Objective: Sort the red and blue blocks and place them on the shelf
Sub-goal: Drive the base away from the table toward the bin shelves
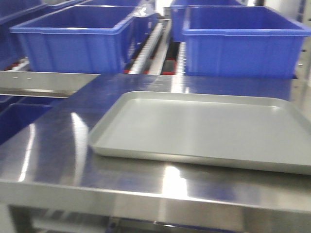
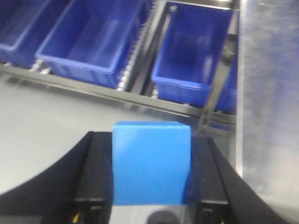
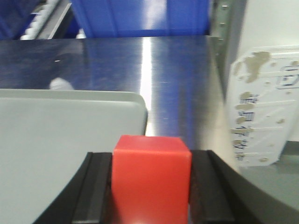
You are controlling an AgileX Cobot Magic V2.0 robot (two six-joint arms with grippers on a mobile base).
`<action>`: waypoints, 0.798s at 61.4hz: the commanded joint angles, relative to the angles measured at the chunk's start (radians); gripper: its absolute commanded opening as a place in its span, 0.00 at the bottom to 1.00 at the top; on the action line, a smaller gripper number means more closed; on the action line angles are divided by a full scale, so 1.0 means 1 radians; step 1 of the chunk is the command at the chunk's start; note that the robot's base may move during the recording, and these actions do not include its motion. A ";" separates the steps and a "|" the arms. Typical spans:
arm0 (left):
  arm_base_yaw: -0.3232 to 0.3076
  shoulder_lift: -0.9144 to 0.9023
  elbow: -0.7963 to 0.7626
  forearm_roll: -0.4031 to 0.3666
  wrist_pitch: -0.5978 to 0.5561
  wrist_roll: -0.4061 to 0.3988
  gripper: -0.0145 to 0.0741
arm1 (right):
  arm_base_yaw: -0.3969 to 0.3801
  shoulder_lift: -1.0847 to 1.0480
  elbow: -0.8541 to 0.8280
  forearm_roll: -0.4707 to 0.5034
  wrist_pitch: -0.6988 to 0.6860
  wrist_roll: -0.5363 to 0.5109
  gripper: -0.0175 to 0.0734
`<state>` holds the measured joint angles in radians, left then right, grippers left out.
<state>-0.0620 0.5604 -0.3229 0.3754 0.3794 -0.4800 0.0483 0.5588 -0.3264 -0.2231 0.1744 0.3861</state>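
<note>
Blue is the colour of the block that is gripped between the left fingers. The black fingers are closed narrowly against its two opposite sides, and its top face is seen level. It is held in the air above a matt grey surface, in front of the shelf, whose metal crossbar runs across the left wrist view. Behind that bar two blue bins are seen side by side, parted by a white roller track.

The red block is clamped in the same way between the right fingers, which are drawn in tight on its sides. It is held above the rounded corner of the grey tray, at the edge where the tray meets the brushed steel table. A white plate with blurred print is seen at the right of that view; the print cannot be read.

In the front view the tray is shown lying flat on the table, nothing resting in it, its near rim set back from the table's front edge. Beyond it the shelf is filled by large blue bins, with roller tracks running between them.
</note>
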 commanded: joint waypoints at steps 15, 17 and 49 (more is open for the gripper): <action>0.001 -0.002 -0.027 0.011 -0.068 0.000 0.30 | -0.005 -0.002 -0.029 -0.018 -0.087 -0.006 0.24; 0.001 -0.002 -0.027 0.011 -0.068 0.000 0.30 | -0.005 -0.002 -0.029 -0.018 -0.087 -0.006 0.24; 0.001 -0.002 -0.027 0.011 -0.068 0.000 0.30 | -0.005 -0.002 -0.029 -0.018 -0.087 -0.006 0.24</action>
<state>-0.0620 0.5604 -0.3229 0.3754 0.3794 -0.4800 0.0483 0.5588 -0.3264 -0.2231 0.1744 0.3861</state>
